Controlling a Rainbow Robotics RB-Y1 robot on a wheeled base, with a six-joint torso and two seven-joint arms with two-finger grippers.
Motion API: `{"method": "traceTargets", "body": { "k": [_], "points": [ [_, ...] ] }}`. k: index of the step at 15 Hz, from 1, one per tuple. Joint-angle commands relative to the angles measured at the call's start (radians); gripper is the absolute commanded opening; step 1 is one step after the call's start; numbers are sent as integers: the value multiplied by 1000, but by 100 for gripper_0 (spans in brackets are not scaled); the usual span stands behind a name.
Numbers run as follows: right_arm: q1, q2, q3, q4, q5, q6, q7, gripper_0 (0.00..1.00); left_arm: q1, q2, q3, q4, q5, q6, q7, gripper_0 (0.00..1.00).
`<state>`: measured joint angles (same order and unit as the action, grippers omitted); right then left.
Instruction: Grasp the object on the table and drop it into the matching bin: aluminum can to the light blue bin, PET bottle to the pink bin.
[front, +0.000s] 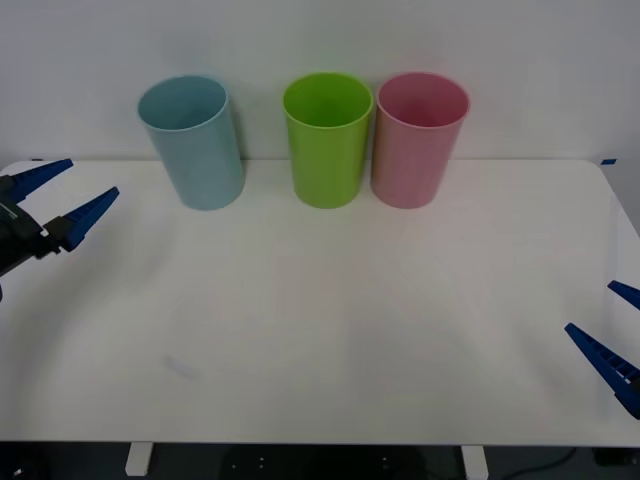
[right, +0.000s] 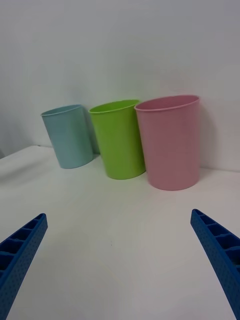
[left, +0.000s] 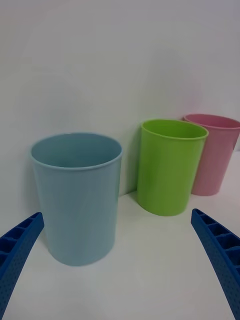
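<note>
Along the far edge of the surface (front: 320, 330) stand three bins, both hands held wide apart and holding nothing.

Blue bin (front: 191, 141) stands toward the far left corner, green bin (front: 327, 138) near the middle of the far edge, and pink bin (front: 419, 138) just beside the green one on its right, the two nearly touching; the blue one is set apart from them. All three are upright with open mouths. Left hand (front: 58, 200) hovers at the left edge, level with the blue bin's base, fingers spread. Right hand (front: 618, 330) sits at the right edge toward the near corner, fingers also spread. No can lies on the surface, and whether it is inside a bin cannot be told.
</note>
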<state>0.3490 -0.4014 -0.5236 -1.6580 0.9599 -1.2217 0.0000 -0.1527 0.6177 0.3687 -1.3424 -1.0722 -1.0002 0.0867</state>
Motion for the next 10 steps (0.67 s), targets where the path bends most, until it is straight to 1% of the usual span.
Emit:
{"method": "traceTargets", "body": {
  "k": [1,5,7,10],
  "points": [
    [0,0,0,0,0,0,0,100,64,1,78,-27,-49,-103,-2,100],
    [0,0,0,0,0,0,0,100,205,1,111,-149,-40,-135,-2,100],
    [0,0,0,0,0,0,0,100,251,1,137,-181,-35,-167,-2,100],
    [0,0,0,0,0,0,0,100,294,1,159,-213,-31,-184,-5,100]
  ]
}}
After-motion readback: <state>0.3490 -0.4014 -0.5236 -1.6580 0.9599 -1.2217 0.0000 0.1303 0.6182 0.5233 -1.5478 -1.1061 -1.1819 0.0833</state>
